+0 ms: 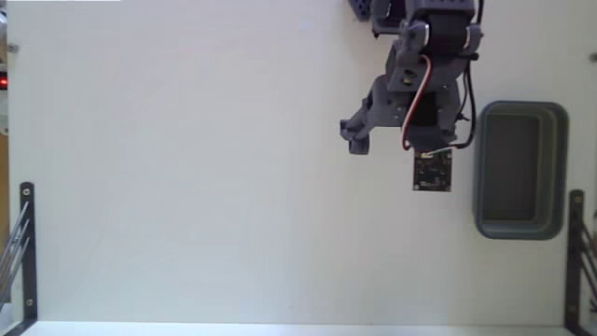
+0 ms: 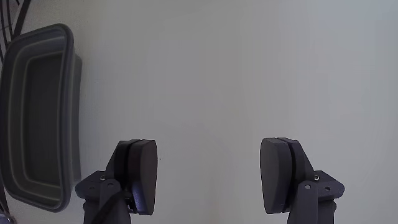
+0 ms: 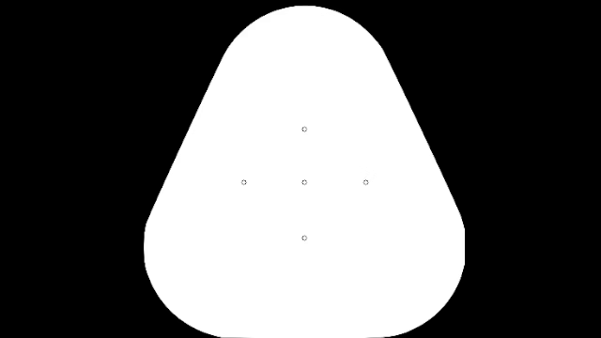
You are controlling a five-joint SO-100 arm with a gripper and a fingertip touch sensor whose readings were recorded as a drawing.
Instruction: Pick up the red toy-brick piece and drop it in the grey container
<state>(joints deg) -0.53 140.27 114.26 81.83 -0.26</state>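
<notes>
Grey container (image 1: 520, 170) sits at the right edge of the white table (image 1: 187, 168) in the fixed view, nothing visible inside it. Just left of the container hangs the arm (image 1: 424, 75), its gripper (image 2: 208, 177) spread wide and holding nothing in the wrist view. No red brick shows in either view.

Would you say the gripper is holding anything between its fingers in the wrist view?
No: the gripper stands open, with only bare white table showing between its two fingers.
</notes>
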